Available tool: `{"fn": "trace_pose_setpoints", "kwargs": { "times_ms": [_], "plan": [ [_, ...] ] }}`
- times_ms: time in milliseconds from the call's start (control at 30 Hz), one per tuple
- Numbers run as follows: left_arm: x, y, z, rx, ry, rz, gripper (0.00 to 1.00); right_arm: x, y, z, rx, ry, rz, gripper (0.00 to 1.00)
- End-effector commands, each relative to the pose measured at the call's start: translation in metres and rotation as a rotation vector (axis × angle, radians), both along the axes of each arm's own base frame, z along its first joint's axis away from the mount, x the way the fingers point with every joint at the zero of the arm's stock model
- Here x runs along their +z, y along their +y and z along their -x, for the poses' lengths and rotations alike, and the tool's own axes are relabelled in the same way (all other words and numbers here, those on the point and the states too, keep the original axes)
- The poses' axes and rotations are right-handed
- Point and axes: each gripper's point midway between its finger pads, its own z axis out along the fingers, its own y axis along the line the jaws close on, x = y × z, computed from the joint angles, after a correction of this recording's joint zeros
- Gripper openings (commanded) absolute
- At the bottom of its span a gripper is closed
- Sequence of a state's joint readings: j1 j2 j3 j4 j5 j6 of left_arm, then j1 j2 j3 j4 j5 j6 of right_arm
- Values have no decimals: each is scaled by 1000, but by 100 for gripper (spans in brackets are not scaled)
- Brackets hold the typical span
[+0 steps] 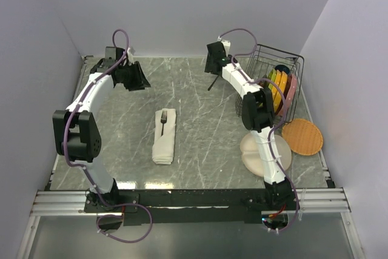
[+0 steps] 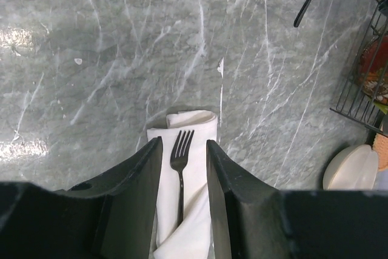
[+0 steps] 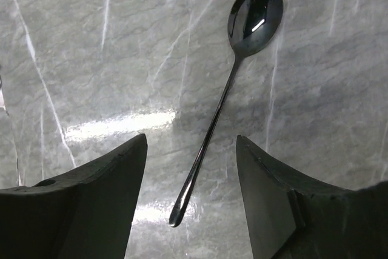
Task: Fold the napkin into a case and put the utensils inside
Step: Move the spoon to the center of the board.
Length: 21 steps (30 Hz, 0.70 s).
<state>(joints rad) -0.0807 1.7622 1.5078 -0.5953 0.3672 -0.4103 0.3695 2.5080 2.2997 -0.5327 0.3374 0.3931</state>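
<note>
The spoon (image 3: 254, 10) lies on the table (image 3: 91, 59), below and between the right gripper's (image 3: 191, 144) separated fingers. The left gripper's (image 2: 183, 144) fingers are apart too.

The left arm (image 1: 91, 92) is wearing white tube links between boxy black joints (image 1: 79, 134), and the right arm (image 1: 267, 144) is matching it. A thin purple cable (image 1: 121, 36) is running along each arm, looping free beyond the wrist toward 12 o'clock and curling below the bases (image 1: 102, 198) toward 6 o'clock. Both bases are sitting bolted on a silver rail (image 1: 60, 202) at 6 o'clock. Each wrist is ending in two matte black, wedge-shaped fingers (image 2: 127, 198), the one at 9 o'clock showing a small round hole near its root.
</note>
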Motion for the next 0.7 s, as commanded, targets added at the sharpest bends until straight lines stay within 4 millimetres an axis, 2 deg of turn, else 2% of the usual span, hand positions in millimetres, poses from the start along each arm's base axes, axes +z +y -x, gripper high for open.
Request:
{"fn": "trace_pose_setpoints", "kwargs": {
  "times_ms": [0, 100, 133, 200, 233, 267, 300, 333, 367, 400, 433, 467, 500, 533, 567, 600, 633, 667],
  "plan": [
    [20, -6, -9, -8, -32, 41, 40, -4, -10, -2, -71, 24, -62, 68],
    [26, -11, -16, -44, -72, 63, 41, -4, -7, -2, -26, 36, -88, 65],
    [23, -14, -21, -64, -82, 68, 41, 2, 0, -3, 2, 17, -96, 64],
    [33, -25, -39, -137, -188, 89, 41, 18, 9, -1, 68, -7, -115, 64],
    [19, -35, -47, -173, -187, 97, 41, 24, 17, -1, 95, -30, -130, 65],
    [31, -43, -64, -224, -275, 87, 42, 47, 22, -1, 119, -70, -151, 66],
    [28, -50, -73, -251, -289, 80, 42, 60, 26, 0, 144, -90, -169, 67],
    [3, -67, -83, -283, -250, 77, 43, 76, 30, -1, 158, -121, -177, 68],
    [24, -78, -102, -303, -306, 84, 44, 104, 29, 0, 163, -166, -190, 69],
    [21, -89, -108, -327, -299, 97, 45, 120, 30, 1, 169, -191, -201, 69],
    [-11, -105, -117, -352, -242, 111, 45, 138, 29, 3, 171, -218, -209, 71],
    [8, -115, -131, -344, -282, 133, 45, 171, 25, 9, 165, -267, -226, 71],
    [2, -123, -137, -343, -280, 146, 46, 188, 21, 13, 157, -292, -236, 72],
    [-16, -139, -137, -377, -261, 172, 46, 204, 18, 18, 155, -316, -249, 73],
    [-13, -148, -140, -389, -280, 194, 47, 231, 11, 31, 153, -356, -266, 74],
    [-13, -156, -144, -401, -307, 208, 47, 243, 7, 37, 148, -373, -274, 75],
    [-25, -171, -142, -414, -295, 215, 48, 246, 3, 43, 146, -375, -279, 76],
    [-24, -180, -144, -428, -315, 210, 49, 273, -2, 56, 155, -418, -289, 77]
  ]
}}
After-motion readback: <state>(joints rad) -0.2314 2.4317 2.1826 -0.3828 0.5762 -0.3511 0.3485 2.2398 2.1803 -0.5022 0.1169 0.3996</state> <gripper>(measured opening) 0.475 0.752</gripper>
